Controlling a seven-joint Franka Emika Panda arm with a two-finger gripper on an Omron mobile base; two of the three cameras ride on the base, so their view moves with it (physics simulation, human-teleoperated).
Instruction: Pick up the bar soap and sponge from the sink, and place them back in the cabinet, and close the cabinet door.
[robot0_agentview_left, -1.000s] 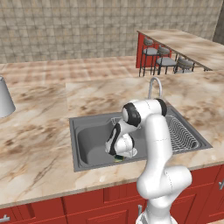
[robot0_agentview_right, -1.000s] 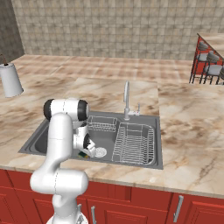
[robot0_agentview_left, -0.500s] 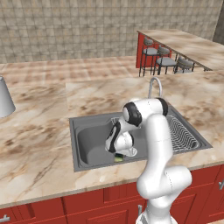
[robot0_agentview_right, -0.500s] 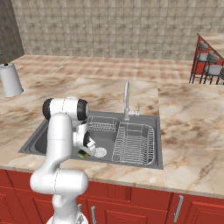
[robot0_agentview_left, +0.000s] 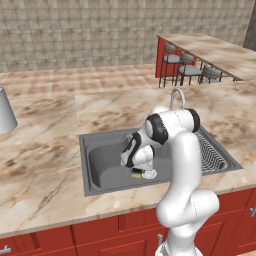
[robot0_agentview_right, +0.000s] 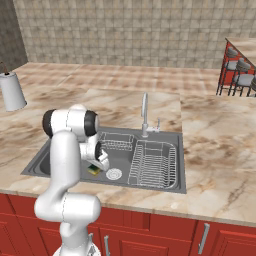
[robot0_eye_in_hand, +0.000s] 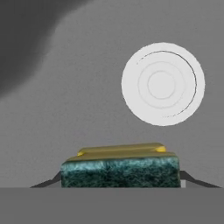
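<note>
My gripper (robot0_eye_in_hand: 120, 183) reaches down into the grey sink (robot0_agentview_left: 107, 167) and is shut on the sponge (robot0_eye_in_hand: 120, 168), its dark green face toward the hand camera and the yellow one behind. Dark fingertips (robot0_eye_in_hand: 49, 181) press on the two ends of the sponge. In the left base view the sponge (robot0_agentview_left: 136, 173) sits under the hand, just left of the round white drain (robot0_agentview_left: 149, 174). From the right base view the gripper (robot0_agentview_right: 95, 165) holds the sponge (robot0_agentview_right: 94, 169) beside the drain (robot0_agentview_right: 114, 174). The bar soap is out of view; the cabinet and the cabinet door are in view below the counter.
A wire dish rack (robot0_agentview_right: 155, 162) fills the sink's right half, with a small wire basket (robot0_agentview_right: 116, 142) at the back. The chrome tap (robot0_agentview_right: 145, 112) stands behind the basin. A paper towel roll (robot0_agentview_right: 11, 92) stands far left on the marble counter. Bar stools (robot0_agentview_left: 190, 70) stand at the back right.
The hand and the sponge seem to have risen slightly within the basin. The base and the rest of the scene have not moved.
</note>
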